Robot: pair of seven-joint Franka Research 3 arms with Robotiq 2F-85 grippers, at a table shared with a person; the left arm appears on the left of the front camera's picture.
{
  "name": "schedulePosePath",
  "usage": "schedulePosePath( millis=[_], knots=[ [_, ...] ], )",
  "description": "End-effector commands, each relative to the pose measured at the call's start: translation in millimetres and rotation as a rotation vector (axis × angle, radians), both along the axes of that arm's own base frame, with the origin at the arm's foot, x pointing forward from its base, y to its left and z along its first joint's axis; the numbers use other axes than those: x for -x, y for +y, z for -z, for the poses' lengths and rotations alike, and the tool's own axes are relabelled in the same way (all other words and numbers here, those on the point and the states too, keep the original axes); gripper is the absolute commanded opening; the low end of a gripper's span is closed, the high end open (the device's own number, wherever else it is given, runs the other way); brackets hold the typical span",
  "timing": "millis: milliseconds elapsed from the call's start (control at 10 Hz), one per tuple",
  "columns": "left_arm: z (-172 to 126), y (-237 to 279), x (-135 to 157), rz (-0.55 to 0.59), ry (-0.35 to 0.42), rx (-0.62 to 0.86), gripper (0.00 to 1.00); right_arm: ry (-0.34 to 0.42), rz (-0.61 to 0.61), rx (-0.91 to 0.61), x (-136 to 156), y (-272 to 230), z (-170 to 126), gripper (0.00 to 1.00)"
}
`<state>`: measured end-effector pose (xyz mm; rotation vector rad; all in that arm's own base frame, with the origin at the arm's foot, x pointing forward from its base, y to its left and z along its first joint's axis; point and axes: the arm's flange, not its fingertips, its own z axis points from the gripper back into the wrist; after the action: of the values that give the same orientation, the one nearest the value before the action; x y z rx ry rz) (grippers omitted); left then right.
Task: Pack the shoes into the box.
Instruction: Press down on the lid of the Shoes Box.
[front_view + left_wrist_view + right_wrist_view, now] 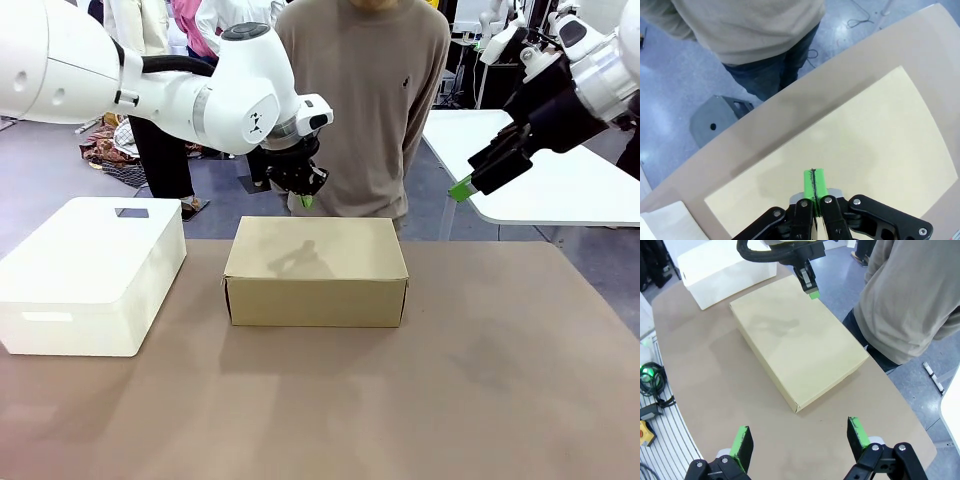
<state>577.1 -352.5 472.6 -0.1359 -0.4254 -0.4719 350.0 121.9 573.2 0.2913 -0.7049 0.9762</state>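
Cardboard box point(316, 270), centre frame, lid down: probably light, crushable; lift the front flap. Left end effector point(305, 200) pinched together, right end effector point(800, 440) apart.

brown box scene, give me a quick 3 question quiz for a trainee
1. True or false: the brown box has its lid shut.
2. Which gripper is shut? A. left gripper B. right gripper
3. What sits on the table at the robot's left of the brown box?

Key
1. True
2. A; its green pads meet above the box's far edge, and the right one is open.
3. The white box.
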Motion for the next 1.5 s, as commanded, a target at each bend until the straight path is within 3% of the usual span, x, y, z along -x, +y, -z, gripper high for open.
schedulePosePath(
  millis=[0,800,1400],
  knots=[
    [0,-4,0,0.005,-0.012,0.003,0.0,0.004,0.019,0.0,-2,1,-2,1.0],
    [2,-6,1,0.009,-0.001,0.004,0.0,0.004,0.019,0.0,-2,1,-2,1.0],
    [-61,70,123,0.17,0.02,-0.092,0.0,0.004,0.019,0.0,-2,1,-2,1.0]
  ],
)
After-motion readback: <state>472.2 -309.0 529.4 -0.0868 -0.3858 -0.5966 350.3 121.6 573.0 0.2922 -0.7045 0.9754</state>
